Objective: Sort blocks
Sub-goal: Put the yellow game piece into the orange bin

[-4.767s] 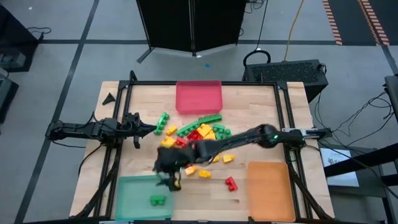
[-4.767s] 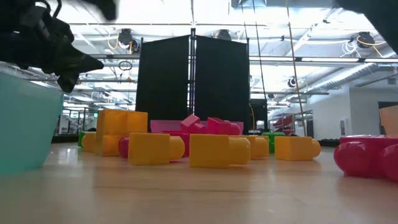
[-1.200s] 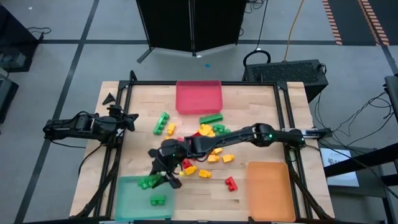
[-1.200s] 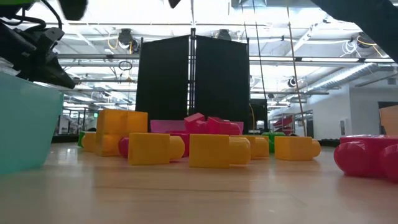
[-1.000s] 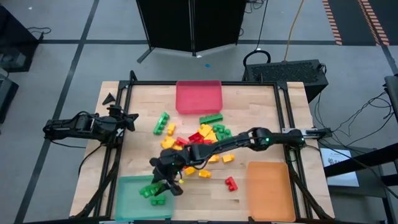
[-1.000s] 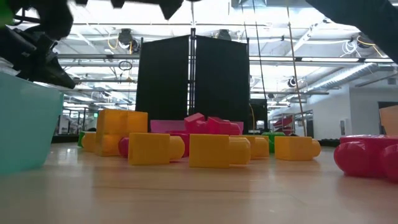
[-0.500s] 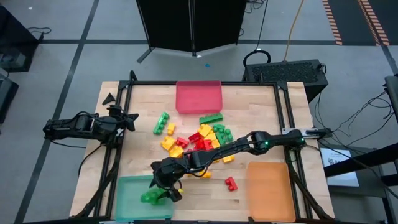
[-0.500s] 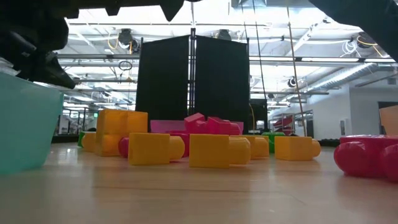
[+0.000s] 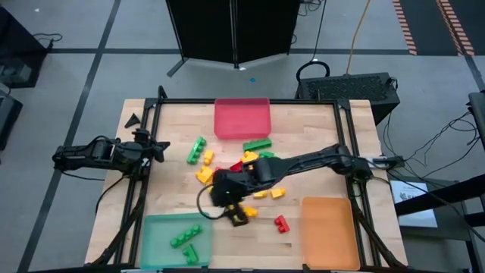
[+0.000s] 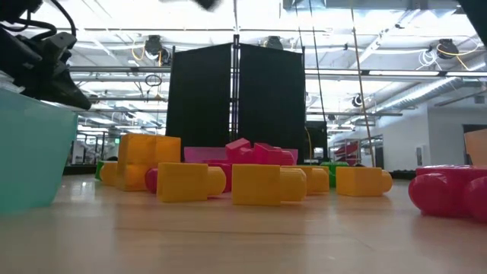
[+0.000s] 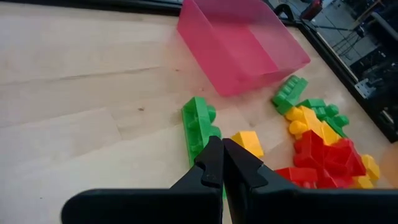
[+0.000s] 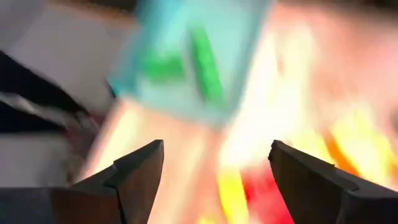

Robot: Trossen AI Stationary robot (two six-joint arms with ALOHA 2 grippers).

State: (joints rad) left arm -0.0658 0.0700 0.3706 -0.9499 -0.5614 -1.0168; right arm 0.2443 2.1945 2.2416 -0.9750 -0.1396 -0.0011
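A pile of red, green and yellow blocks (image 9: 256,164) lies mid-table. Two green blocks (image 9: 184,238) lie flat inside the green tray (image 9: 155,227); the blurred right wrist view also shows these two green blocks (image 12: 205,62). My right gripper (image 9: 233,211) is open and empty (image 12: 214,155). It hovers at the near edge of the pile, just right of the green tray. My left gripper (image 9: 163,149) waits shut (image 11: 221,163) at the table's left side and points at a green block (image 11: 198,124).
The red tray (image 9: 242,117) sits at the far edge and the orange tray (image 9: 330,224) at the near right. A lone red block (image 9: 282,223) lies beside the orange tray. A green and yellow pair of blocks (image 9: 200,152) lies left of the pile. A black frame rims the table.
My right gripper carried a green block down over the green tray, then drew back to the right and toward the pile. The block has stayed behind and now lies in the tray beside the other green one. The left arm drew back to the left.
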